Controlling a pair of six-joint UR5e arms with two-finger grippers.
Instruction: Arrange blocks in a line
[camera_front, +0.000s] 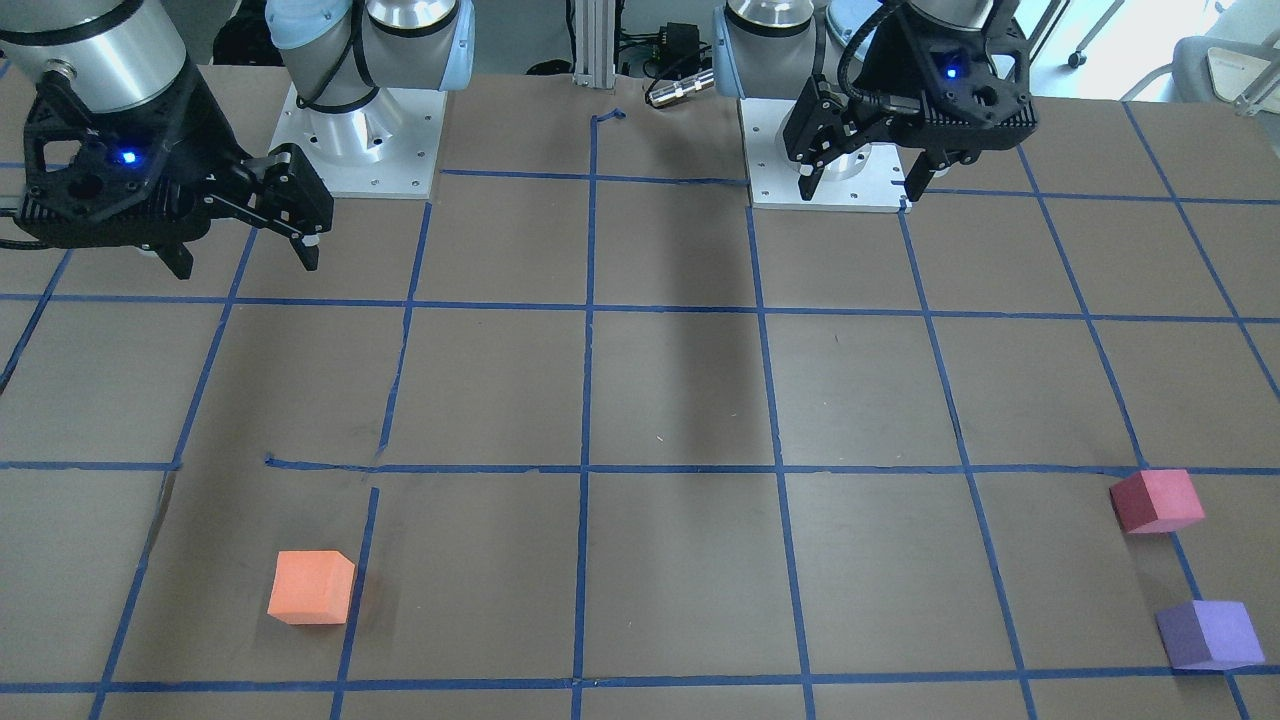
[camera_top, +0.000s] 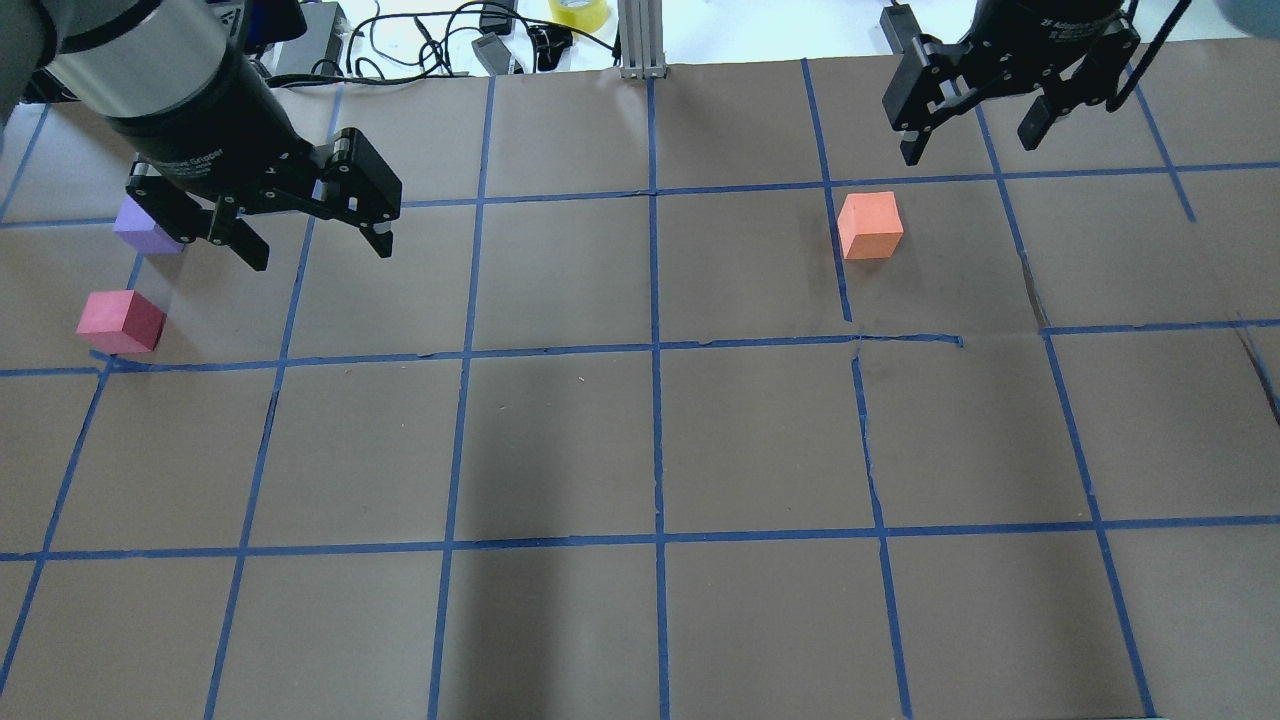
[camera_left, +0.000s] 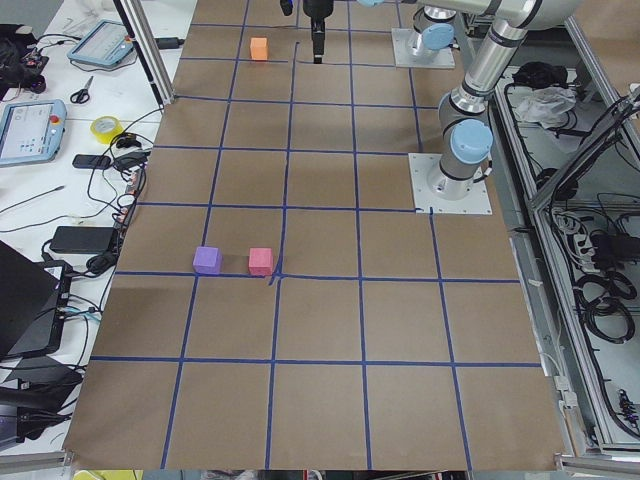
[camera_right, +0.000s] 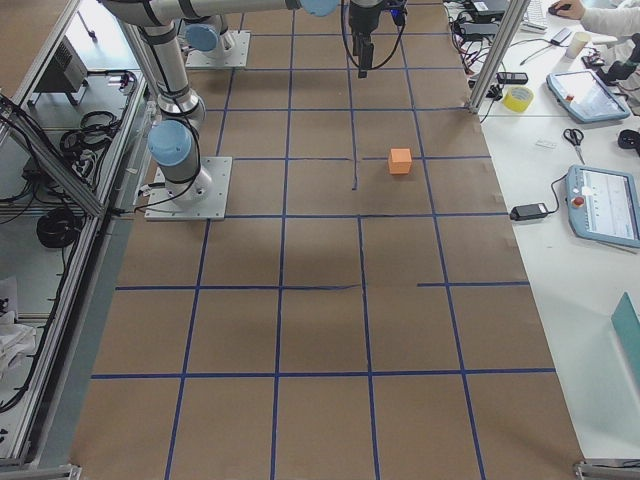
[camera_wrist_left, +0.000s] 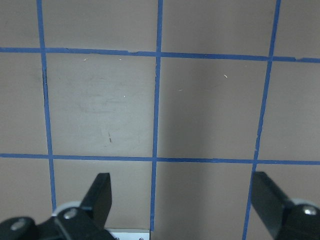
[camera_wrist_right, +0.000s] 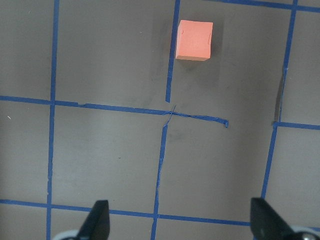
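Both grippers hang above the brown paper table with its blue tape grid, and neither holds anything. The left gripper has its fingers spread wide; its wrist view shows only bare paper and tape lines between and ahead of the fingertips. The purple block and the red-pink block lie outside that gap, off to the outer side of the left gripper. In the overhead view the gripper body partly hides the purple one. In the front-facing view both sit well beyond the fingertips, on the side away from the robot's base. These two cubes rest near each other with a clear gap between them, the red-pink one at a tape crossing. The right gripper also has its fingers wide apart. The orange block lies flat on the table well ahead of its fingertips, roughly on the line midway between them, with one edge just beside a tape line. It is well apart from the other two blocks.
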